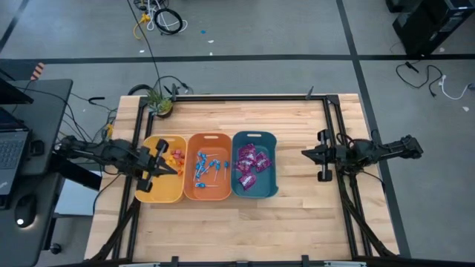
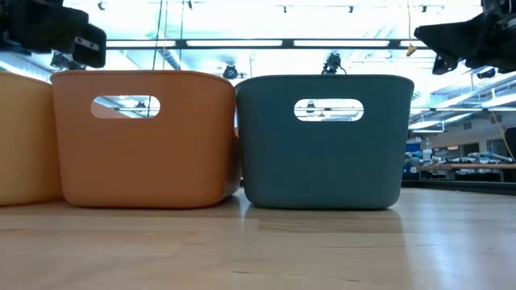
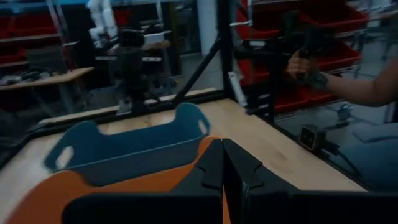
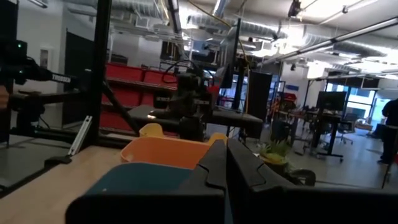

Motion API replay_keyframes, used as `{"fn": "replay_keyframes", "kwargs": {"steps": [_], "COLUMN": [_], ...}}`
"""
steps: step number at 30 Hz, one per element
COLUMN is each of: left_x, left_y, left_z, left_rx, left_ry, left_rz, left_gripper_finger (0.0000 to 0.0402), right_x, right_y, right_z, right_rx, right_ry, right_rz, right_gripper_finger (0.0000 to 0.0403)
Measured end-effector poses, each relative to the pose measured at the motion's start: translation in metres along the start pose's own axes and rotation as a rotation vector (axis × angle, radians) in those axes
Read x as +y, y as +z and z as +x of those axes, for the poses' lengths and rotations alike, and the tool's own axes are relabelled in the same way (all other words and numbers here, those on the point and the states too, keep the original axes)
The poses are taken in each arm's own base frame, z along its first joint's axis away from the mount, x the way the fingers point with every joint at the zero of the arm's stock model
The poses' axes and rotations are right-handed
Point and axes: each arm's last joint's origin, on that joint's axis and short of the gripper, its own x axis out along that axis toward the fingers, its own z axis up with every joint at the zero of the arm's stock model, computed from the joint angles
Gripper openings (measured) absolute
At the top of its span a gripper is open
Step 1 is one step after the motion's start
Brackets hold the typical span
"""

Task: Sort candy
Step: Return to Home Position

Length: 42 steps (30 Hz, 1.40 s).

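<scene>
Three bins stand side by side on the table. The yellow bin (image 1: 162, 179) holds tiny orange and red pieces (image 1: 177, 156). The orange bin (image 1: 208, 176) holds blue-wrapped lollipops (image 1: 203, 166). The teal bin (image 1: 254, 165) holds shiny purple packets (image 1: 251, 162). My left gripper (image 1: 176, 162) hangs shut above the yellow bin, near its wall beside the orange bin. My right gripper (image 1: 304, 153) is shut and hovers above bare table to the right of the teal bin. In the low view the orange bin (image 2: 145, 137) and teal bin (image 2: 324, 141) rest on their bases.
A small potted plant (image 1: 159, 102) sits at the table's far left corner. A dark metal frame (image 1: 245, 97) runs along the far and side edges. Bare wood lies in front of the bins and to their right. A person's arm (image 3: 354, 84) shows beyond the table.
</scene>
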Motion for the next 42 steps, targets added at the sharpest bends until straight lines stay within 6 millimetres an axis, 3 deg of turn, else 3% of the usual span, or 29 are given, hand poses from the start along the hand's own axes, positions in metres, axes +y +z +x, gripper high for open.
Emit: {"fn": "replay_keyframes", "kwargs": {"steps": [5, 13, 21, 27, 31, 42], "left_x": [-0.003, -0.004, 0.0, 0.004, 0.004, 0.003], "left_y": [-0.017, -0.043, -0.036, -0.036, -0.038, -0.033], "left_z": [0.008, 0.014, 0.013, 0.011, 0.01, 0.011], "left_rx": [-0.059, -0.053, -0.069, 0.031, 0.086, 0.016], "left_ry": [-0.065, -0.032, 0.11, 0.241, 0.246, 0.198], "left_rz": [0.013, 0.037, 0.06, 0.104, 0.101, 0.063], "left_gripper_finger": [0.0, 0.0, 0.0, 0.0, 0.0, 0.0], "right_x": [0.0, 0.001, 0.0, 0.0, 0.0, 0.001], "right_y": [0.0, -0.005, -0.006, -0.006, -0.006, -0.007], "right_z": [0.0, 0.0, 0.0, 0.0, 0.0, 0.0], "right_rx": [0.005, 0.047, 0.06, 0.061, 0.062, 0.078], "right_ry": [0.001, -0.002, -0.012, -0.011, -0.009, -0.006], "right_rz": [0.0, 0.004, 0.005, 0.005, 0.004, -0.01], "right_gripper_finger": [0.0, 0.0, 0.0, 0.0, 0.0, 0.0]}}
